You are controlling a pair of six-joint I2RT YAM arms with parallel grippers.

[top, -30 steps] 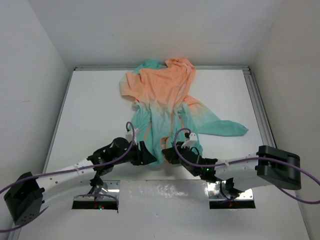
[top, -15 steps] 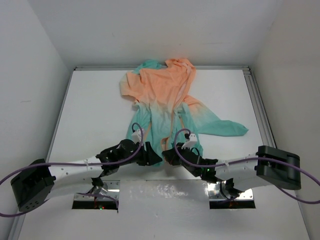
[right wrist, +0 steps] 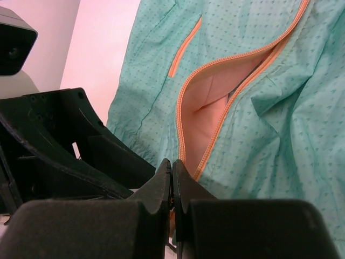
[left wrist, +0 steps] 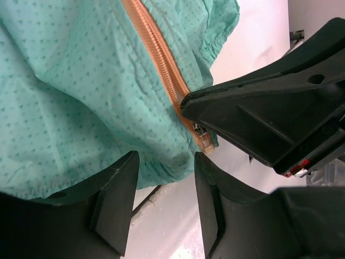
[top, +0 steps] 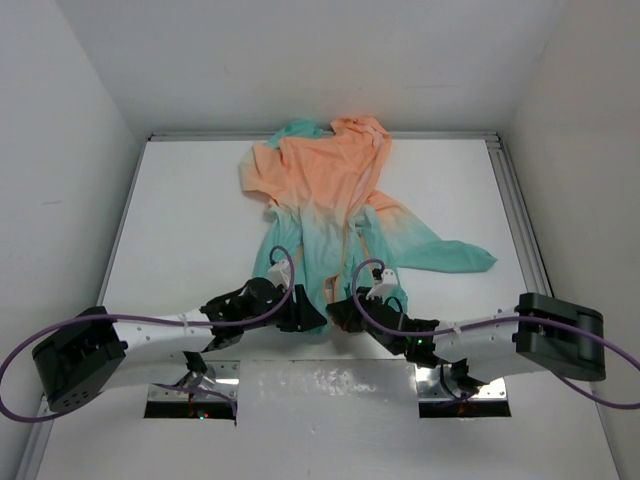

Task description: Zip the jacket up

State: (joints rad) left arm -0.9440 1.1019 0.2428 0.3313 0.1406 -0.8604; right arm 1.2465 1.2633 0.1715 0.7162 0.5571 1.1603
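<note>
Though rumpled at hood end, lies lengthwise on smooth white table (top: 180, 220): thin jacket (top: 335, 200), peach-orange fading to teal, fine dotted weave, hem (left wrist: 167, 162) nearest arm bases. Sleeve (top: 450, 255) trailing right, teal. Front parted low down, peach lining (right wrist: 207, 102) showing between tapes of orange zipper (left wrist: 161, 70), ribbed and toothed. Right gripper (right wrist: 172, 167) pressed together, pinching jacket at zipper's bottom end, hard black wedge partly hiding metal slider (left wrist: 200, 129). Left gripper (left wrist: 164, 178) half spread just beside it, blunt fingers (left wrist: 116, 183) over gathered hem, gripping nothing visible.
</note>
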